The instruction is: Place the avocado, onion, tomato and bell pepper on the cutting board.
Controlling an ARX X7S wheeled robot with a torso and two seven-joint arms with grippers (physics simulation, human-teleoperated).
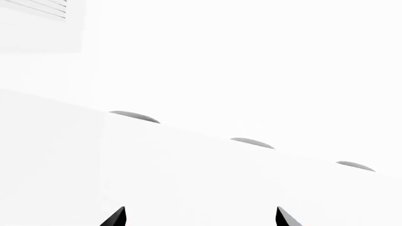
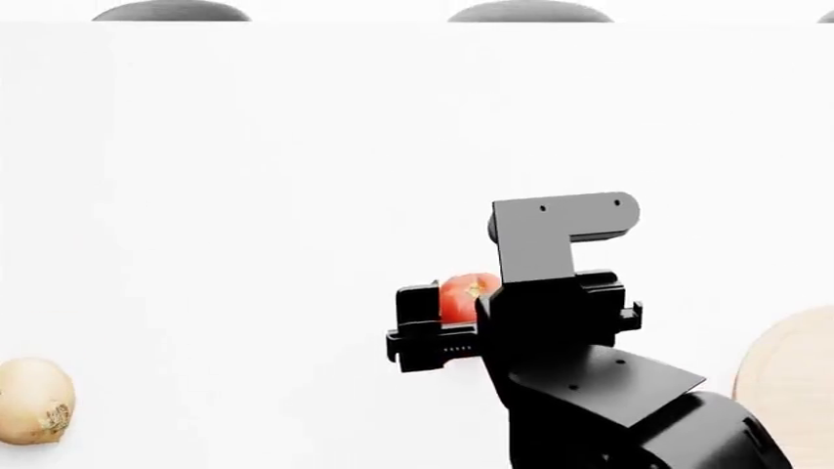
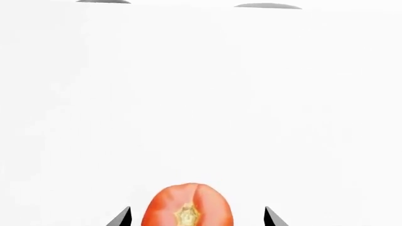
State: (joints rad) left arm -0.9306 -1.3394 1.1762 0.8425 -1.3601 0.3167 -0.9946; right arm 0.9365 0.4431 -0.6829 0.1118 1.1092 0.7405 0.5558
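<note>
Your right end effector (image 3: pixel 195 217) sits low over the white counter (image 2: pixel 261 176), fingers spread, the tomato (image 3: pixel 187 205) between the tips; contact not discernible. Head view: tomato (image 2: pixel 466 296) shows red just behind the black wrist housing. Left end effector (image 1: pixel 201 217): two dark fingertips spread apart, nothing between them, facing bare counter. Onion (image 2: pixel 33 401) rests at the head view's lower left edge, well apart from the tomato. Cutting board (image 2: pixel 795 381): pale wood arc at lower right edge.
</note>
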